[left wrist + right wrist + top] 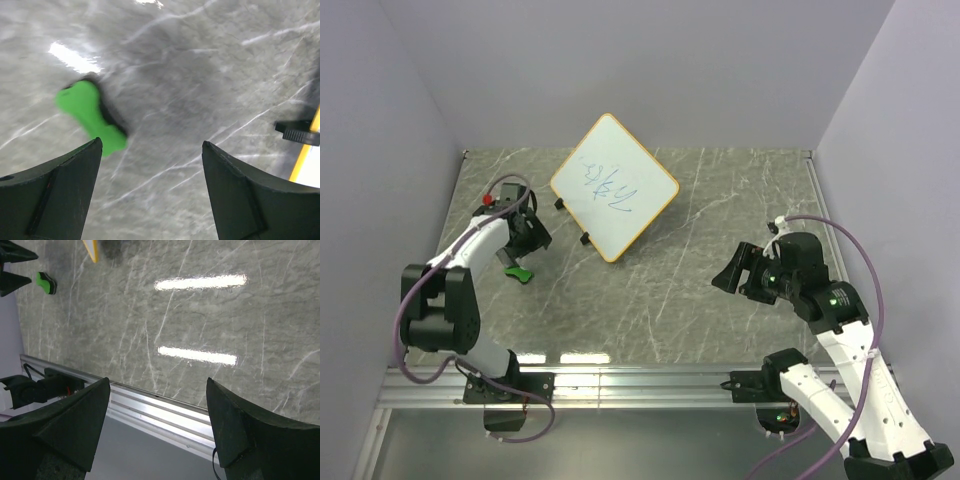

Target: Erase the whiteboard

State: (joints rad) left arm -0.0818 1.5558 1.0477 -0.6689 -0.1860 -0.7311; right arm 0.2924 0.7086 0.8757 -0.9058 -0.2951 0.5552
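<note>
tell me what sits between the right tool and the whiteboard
Nothing: between the right tool and the whiteboard there is only bare marble table, as the top external view shows.

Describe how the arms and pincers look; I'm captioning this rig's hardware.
The left arm and right arm have white shells and black joints, each trailing a purple-grey cable. The left pincer and right pincer have broad black fingers tapering to blunt tips. A green light glows on the right arm; a red dot sits near the left wrist.
</note>
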